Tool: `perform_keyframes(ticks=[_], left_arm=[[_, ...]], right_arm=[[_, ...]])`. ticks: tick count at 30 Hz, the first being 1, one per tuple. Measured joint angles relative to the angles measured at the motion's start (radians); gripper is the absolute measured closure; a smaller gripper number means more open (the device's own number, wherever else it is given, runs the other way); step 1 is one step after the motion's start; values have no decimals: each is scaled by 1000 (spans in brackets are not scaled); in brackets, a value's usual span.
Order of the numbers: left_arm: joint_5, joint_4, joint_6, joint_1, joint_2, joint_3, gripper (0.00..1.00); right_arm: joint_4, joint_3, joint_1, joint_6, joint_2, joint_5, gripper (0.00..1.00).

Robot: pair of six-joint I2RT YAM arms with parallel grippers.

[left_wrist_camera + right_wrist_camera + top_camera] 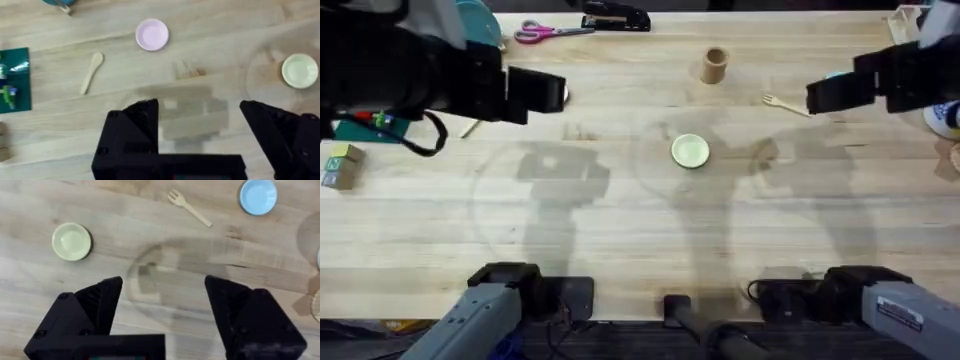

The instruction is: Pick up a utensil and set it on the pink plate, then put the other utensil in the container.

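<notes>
A: Nearest, the left gripper hangs wide apart over bare table; beyond lie the spoon and pink plate.

B: The right gripper (equally wide) holds nothing; the fork lies farther, the wooden cup upright beyond.

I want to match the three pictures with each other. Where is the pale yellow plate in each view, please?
Overhead: the pale yellow plate lies near the table's middle, below the wooden cup.
Left wrist: at the right edge, beyond the open left gripper.
Right wrist: upper left, beyond the open right gripper.
Shared landmark: the wooden fork, right of the plate in the overhead and right wrist views.
</notes>
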Motion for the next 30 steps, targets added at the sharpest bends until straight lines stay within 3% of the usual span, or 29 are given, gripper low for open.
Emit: perform_keyframes(ticks=[9, 12, 21, 22, 24, 30], left_arm=[[33, -14, 19, 1, 89, 0, 9], [39, -17, 30, 24, 88, 0, 10], [98, -11, 77, 258, 122, 0, 10], [108, 9, 90, 343, 162, 1, 9], [111, 28, 109, 394, 196, 1, 10], [111, 120, 204, 486, 298, 1, 10]], right_arm=[[5, 11, 0, -18, 61, 0, 3], [5, 12, 0, -18, 61, 0, 4], [13, 12, 0, -18, 61, 0, 4], [25, 12, 0, -18, 61, 0, 4], [27, 12, 0, -18, 61, 0, 4], [27, 12, 0, -19, 61, 0, 4]])
